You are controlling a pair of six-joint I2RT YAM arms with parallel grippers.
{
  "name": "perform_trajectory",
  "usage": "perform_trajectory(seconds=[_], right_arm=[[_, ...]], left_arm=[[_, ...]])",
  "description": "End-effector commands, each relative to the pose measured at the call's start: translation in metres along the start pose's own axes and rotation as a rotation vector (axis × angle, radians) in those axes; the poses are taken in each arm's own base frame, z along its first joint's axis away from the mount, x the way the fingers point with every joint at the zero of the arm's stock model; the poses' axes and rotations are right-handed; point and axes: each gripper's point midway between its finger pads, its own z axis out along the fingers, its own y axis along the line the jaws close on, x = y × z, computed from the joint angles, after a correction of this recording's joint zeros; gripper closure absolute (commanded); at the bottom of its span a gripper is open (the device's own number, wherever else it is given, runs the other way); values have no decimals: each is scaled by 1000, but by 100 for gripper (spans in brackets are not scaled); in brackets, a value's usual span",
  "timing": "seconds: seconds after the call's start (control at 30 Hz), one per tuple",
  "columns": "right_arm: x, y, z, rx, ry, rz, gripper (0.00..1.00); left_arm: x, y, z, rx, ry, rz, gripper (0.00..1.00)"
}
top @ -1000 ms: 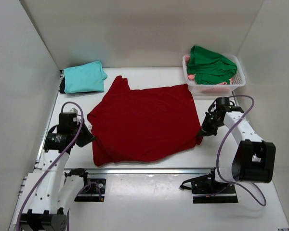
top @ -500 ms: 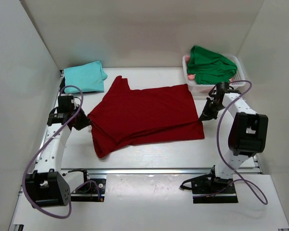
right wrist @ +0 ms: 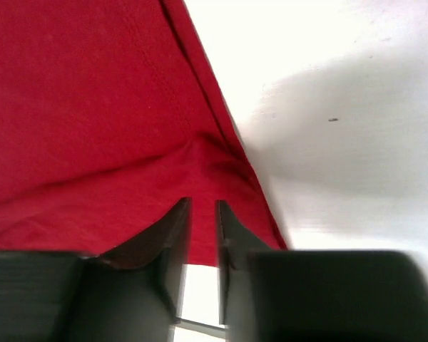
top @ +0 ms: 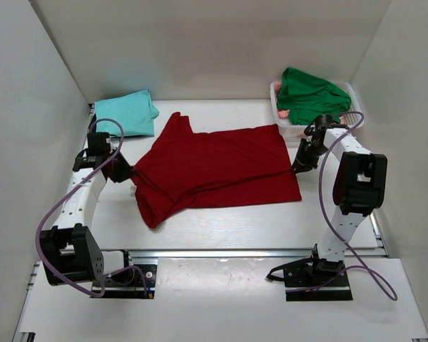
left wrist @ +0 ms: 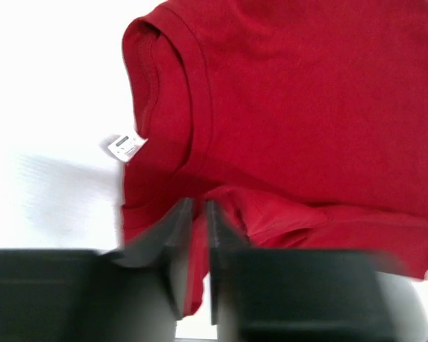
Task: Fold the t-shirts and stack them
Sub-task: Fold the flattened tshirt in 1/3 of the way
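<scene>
The dark red t-shirt point(top: 214, 167) lies partly folded in the middle of the table, its near edge doubled toward the back. My left gripper point(top: 121, 173) is opening at the shirt's left edge point(left wrist: 197, 235); a white tag point(left wrist: 125, 146) shows near the collar. My right gripper point(top: 299, 165) is opening at the shirt's right edge point(right wrist: 200, 178). The light teal t-shirt point(top: 125, 114) lies folded at the back left. The bright green t-shirt point(top: 310, 96) is heaped on the white basket at the back right.
The white lattice basket point(top: 353, 120) stands at the back right, close behind my right arm. White walls enclose the table on three sides. A metal rail point(top: 221, 251) runs along the near edge.
Both grippers have moved toward the back with the red shirt's near edge, folding it over itself. The shirt's front edge now lies farther back.
</scene>
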Motion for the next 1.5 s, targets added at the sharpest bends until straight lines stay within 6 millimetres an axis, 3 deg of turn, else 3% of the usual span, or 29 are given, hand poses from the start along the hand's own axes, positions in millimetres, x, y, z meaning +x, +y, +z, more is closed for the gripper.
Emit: perform_trajectory(seconds=[0.0, 0.03, 0.1, 0.2, 0.27, 0.37, 0.4, 0.53, 0.63, 0.7, 0.73, 0.87, 0.9, 1.1, 1.27, 1.47], right_arm=[[-24, 13, -10, 2, -71, -61, 72], [-31, 19, -14, 6, -90, -74, 68], [-38, 24, -21, 24, -110, -97, 59], [-50, 30, -36, 55, -157, -114, 53], [-57, 34, -43, 52, -188, -121, 51], [-50, 36, -47, 42, -190, -121, 53], [-49, 32, -49, 49, -197, -116, 53], [-25, 28, -52, 39, -194, -126, 54], [-8, 26, -47, 16, -169, -120, 54], [-1, 27, -46, 13, -169, -126, 54], [4, 29, -47, 15, -169, -138, 54], [16, 28, -42, 8, -148, -130, 54], [22, 37, -44, -8, -139, -158, 54], [26, 47, -44, -20, -139, -185, 54], [30, 49, -43, -29, -128, -193, 54], [32, 50, -40, -34, -112, -192, 54]], left_arm=[[-39, -21, -10, 65, -113, 5, 61], [-44, -20, -10, 61, -122, 11, 59], [-54, -31, -16, 68, -142, 50, 43], [-59, -27, -20, 42, -155, 69, 40], [-48, -17, -21, 21, -132, 65, 39], [-9, 6, -22, -46, -29, 73, 41], [9, 16, -19, -75, 14, 72, 48], [97, 61, -16, -158, 212, 34, 91], [140, 78, -16, -165, 274, -28, 93], [154, 80, -17, -163, 278, -57, 87], [158, 80, -16, -169, 275, -67, 74], [167, 76, -8, -126, 244, -181, 58], [169, 75, -6, -123, 236, -228, 56], [168, 68, 4, -96, 166, -377, 56], [166, 61, 10, -65, 130, -482, 65], [163, 58, 12, -50, 116, -554, 61]])
